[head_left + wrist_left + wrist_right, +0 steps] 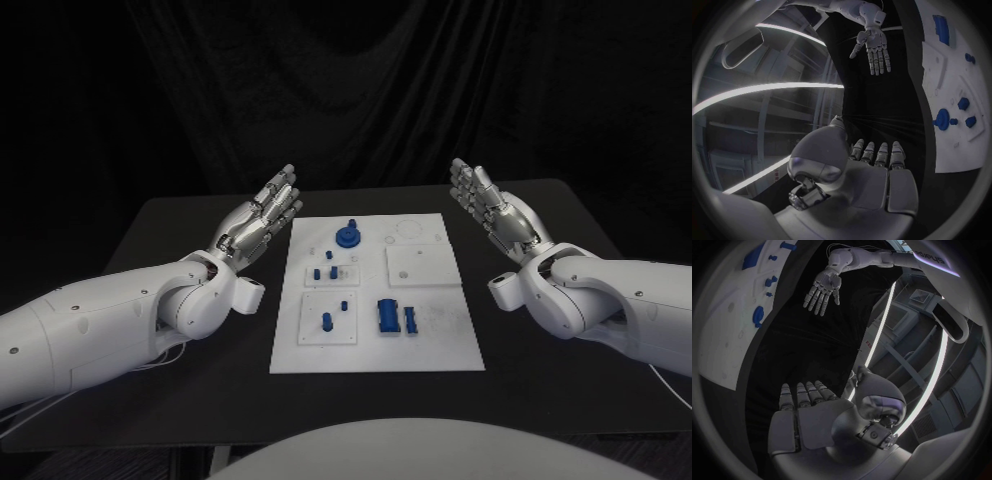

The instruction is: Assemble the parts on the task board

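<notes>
- You have the task board (433, 350) lying flat in the middle of the black table (188, 225), its long side running away from the robot
- Your left hand (260, 220) hangs above the table just beside the board's far left corner, touching nothing; its fingers are straight and lie side by side, palm turned inward toward the board
- Your right hand (488, 205) mirrors it off the board's far right corner, also empty, fingers stretched out and close together, palm facing the other hand
- From the left wrist view you see the left hand's own fingers (879, 152) extended flat with nothing in them, and the right hand (873, 47) across the gap with its fingers straight
- From the right wrist view the same holds: own fingers (804, 392) flat and empty, the left hand (822, 290) opposite with fingers straight and slightly fanned
- On the board you find a round blue part (348, 237) near the far end, left of centre
- A few small blue pegs (332, 270) stand in the middle left section
- Another blue peg (326, 321) stands in the near left plate
- A larger blue block (388, 315) sits in the near middle, with a slimmer blue piece (411, 320) just beside it on its right
- Both hands are well apart from every blue part
</notes>
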Robot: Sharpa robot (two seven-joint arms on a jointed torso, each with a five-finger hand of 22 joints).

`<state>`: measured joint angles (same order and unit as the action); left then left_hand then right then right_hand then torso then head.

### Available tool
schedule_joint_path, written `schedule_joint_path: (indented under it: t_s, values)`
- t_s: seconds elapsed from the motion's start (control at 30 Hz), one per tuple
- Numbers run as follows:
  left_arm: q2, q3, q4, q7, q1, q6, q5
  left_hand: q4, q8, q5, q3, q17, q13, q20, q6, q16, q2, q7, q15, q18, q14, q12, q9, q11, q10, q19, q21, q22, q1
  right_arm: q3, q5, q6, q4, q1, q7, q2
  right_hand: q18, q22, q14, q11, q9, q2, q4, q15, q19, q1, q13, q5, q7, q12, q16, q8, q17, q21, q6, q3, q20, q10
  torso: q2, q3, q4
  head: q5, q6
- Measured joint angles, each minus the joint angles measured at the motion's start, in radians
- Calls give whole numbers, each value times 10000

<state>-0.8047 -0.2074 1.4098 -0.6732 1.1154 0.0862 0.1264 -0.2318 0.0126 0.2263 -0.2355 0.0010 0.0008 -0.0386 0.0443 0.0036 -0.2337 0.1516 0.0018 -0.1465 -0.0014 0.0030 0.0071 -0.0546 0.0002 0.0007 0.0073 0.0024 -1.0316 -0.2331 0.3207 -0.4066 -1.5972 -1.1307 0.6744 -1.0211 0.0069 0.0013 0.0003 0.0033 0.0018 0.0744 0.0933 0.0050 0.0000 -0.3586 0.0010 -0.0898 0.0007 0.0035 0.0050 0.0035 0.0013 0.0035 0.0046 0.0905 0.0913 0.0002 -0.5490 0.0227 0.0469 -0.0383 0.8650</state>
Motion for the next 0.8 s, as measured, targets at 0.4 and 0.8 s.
schedule_joint_path:
  t_s: [0.4, 0.8]
  values:
    - [90, 920, 653, 385, -272, 1684, -243, 902, -48, -869, 902, -1, 3, 279, -408, 0, 897, -521, 1, 396, 0, 0, -52, 404, -7, -1, -39, -10, 3978, 1779, -1408, -1520, 162, 558, -543, 1834, 1, -4, 0, 1, -9, -730, -907, 2, 3, 3499, 0, 863, 2, 1, 0, 0, 1, 0, 2, -907, -862, -1, 12, -87, -167, 174, -1249]
    - [208, 1907, 1426, 1119, -588, 5000, -818, 1647, -88, -1645, 1617, 2, 7, 313, -441, 0, 1670, -1306, 1, 1110, 0, 1, -59, 461, -19, -36, -39, -10, 6429, 2319, -2858, -3110, 270, 782, -1222, 2419, 3, -2, 1, 1, -7, -755, -907, 3, 3, 3524, 1, 863, 3, 1, 0, 1, 2, 0, 2, -907, -861, -1, 41, -202, -414, 363, -2525]
